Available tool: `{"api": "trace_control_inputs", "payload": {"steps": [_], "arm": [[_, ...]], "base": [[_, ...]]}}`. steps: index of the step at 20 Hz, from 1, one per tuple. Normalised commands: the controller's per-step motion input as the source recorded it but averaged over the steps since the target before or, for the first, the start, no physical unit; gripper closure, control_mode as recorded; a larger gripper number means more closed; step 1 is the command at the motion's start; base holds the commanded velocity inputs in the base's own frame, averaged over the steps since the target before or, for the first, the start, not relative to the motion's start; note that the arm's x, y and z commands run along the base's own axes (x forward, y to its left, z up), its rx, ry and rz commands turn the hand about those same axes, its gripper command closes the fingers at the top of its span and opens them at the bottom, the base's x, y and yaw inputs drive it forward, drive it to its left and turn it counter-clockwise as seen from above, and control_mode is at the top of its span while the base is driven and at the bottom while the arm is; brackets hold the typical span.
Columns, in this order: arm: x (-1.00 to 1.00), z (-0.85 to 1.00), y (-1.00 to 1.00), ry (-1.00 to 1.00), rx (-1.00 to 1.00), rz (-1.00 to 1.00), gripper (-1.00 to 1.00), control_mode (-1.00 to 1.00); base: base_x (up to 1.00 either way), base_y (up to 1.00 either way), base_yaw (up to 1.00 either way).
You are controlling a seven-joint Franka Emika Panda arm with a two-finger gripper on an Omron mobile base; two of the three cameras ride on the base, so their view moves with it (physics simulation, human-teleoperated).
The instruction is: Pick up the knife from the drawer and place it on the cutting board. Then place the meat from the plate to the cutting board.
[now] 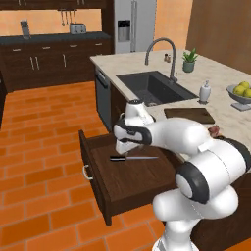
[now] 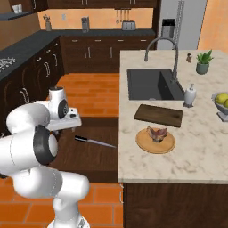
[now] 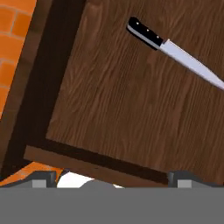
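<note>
Knife (image 3: 173, 48): flat on floor of pulled-out drawer (image 1: 128, 182), black handle toward drawer front, pale blade toward island. In hand view, at about 1 o'clock, handle nearer centre, blade running off toward 3 o'clock.

Gripper (image 1: 122, 147): above drawer, close over handle end of knife, jaws spread wide, nothing held; apart from knife.

Cutting board (image 2: 159, 115): on counter, bare; just beyond plate (image 2: 143, 143), at its 12 o'clock in right base view, sink behind.

Meat (image 2: 157, 133): on plate, untouched.

Step in hand, as judged: first pick, approach over drawer; knife not yet grasped, nothing yet transferred. Early in task.

Next move, as judged: shift hand toward 1 o'clock of its own view to centre over handle, turn wrist so fingers straddle handle across its width, lower to drawer floor, close, lift clear of drawer walls before swinging to board.
</note>
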Motion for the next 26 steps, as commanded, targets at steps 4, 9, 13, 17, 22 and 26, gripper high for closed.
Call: {"api": "trace_control_inputs", "payload": {"steps": [4, 9, 13, 17, 22, 26], "arm": [[0.34, -0.42, 0.02, 0.12, -0.07, 0.3, -1.0, -1.0], [0.51, -0.31, 0.0, 0.07, -0.03, 0.02, -1.0, -1.0], [0.56, -0.56, 0.01, 0.04, -0.08, 0.05, -1.0, -1.0], [0.26, -0.77, 0.01, 0.0, -0.14, 0.09, -1.0, -1.0], [0.4, -0.54, 0.0, 0.0, -0.04, 0.1, -1.0, -1.0], [0.67, -0.29, 0.0, 0.0, 0.0, 0.05, -1.0, -1.0]], "base": [[0.0, 0.0, 0.0], [0.0, 0.0, 0.0], [0.0, 0.0, 0.0], [0.0, 0.0, 0.0], [0.0, 0.0, 0.0], [0.0, 0.0, 0.0]]}}
